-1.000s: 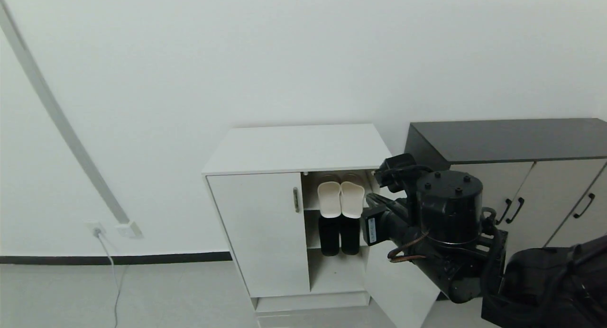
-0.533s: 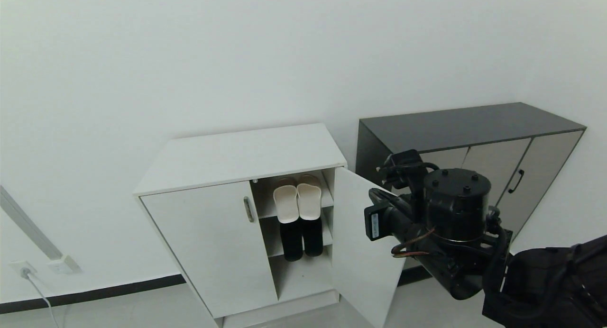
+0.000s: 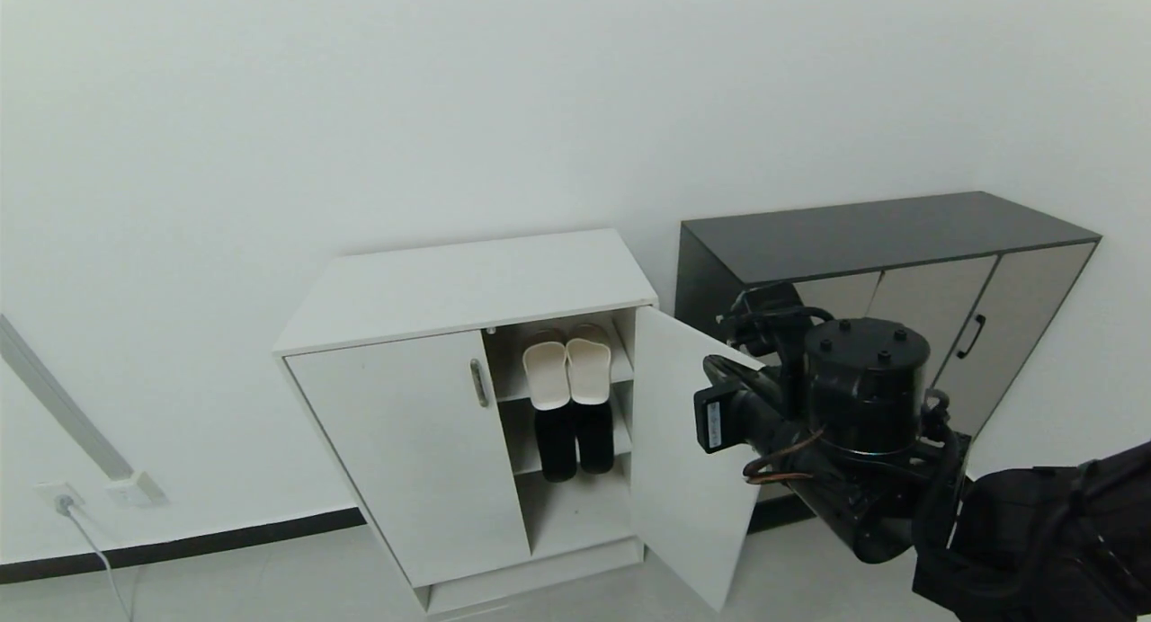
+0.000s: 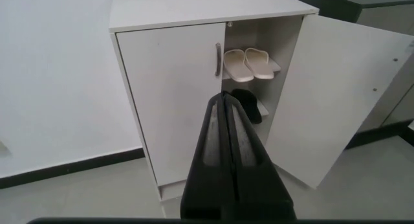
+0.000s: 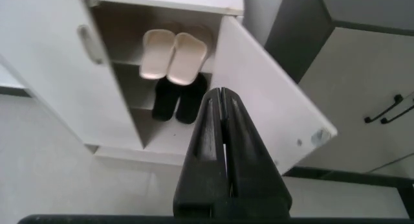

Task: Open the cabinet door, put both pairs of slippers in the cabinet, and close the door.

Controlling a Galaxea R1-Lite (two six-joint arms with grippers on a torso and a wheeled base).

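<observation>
White cabinet (image 3: pixel 468 289): cream slippers (image 3: pixel 568 370) on upper shelf, black slippers (image 3: pixel 575 438) beneath. Door (image 3: pixel 688 451) ajar at 3 o'clock. Left tool (image 4: pixel 225 96), right tool (image 5: pixel 222 93): pinched closed, empty. Advisable: push door's outer face near free edge toward 9 o'clock.

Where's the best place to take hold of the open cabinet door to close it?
Take the open door at its free vertical edge, nearest the robot, probably coming from the robot's right onto the outer face: it stands swung wide, with its inner face toward the cabinet opening.
</observation>
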